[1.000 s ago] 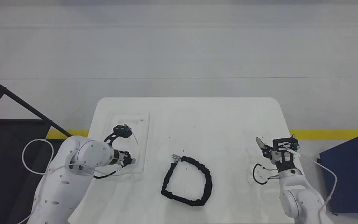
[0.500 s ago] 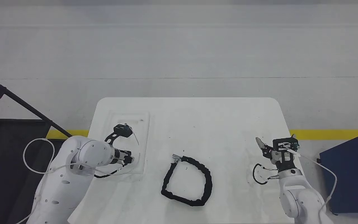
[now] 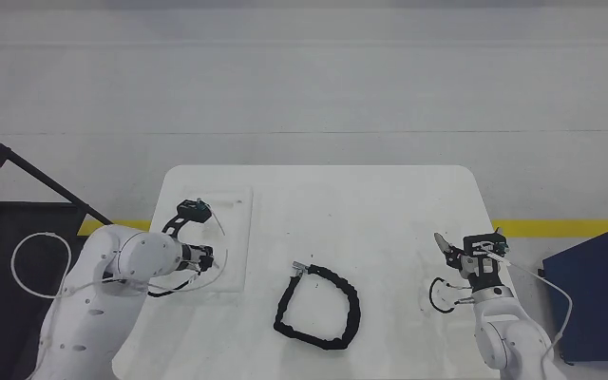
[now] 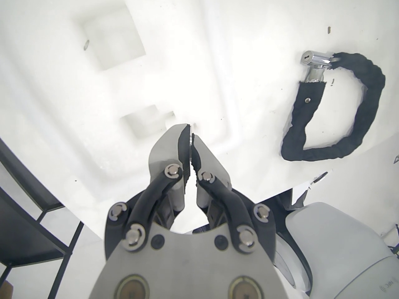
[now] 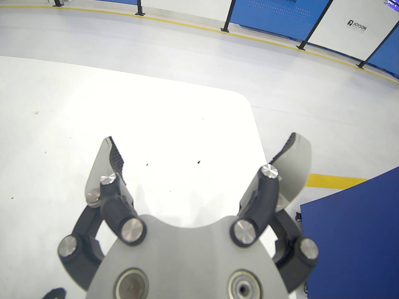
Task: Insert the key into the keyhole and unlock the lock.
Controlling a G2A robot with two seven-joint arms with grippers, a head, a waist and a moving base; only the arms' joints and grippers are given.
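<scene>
The left gripper [image 4: 190,135], fingers pressed together, has pulled back over the white foam tray [image 3: 237,204] at the desk's [image 3: 399,209] left edge. I can't tell if it holds the key. The black chain lock [image 4: 371,94] lies mid-desk, not yet opened. The right gripper [image 5: 202,147] sits by the right edge with its fingers wide apart.

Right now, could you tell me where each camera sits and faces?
Top view: above the arms, looking down at the table; both arms show.
Left wrist view: on that wrist, facing the white tray past the shut left gripper.
Right wrist view: on that wrist, facing table and floor past the open right gripper.
Shared: top and left wrist views show the chain lock.
</scene>
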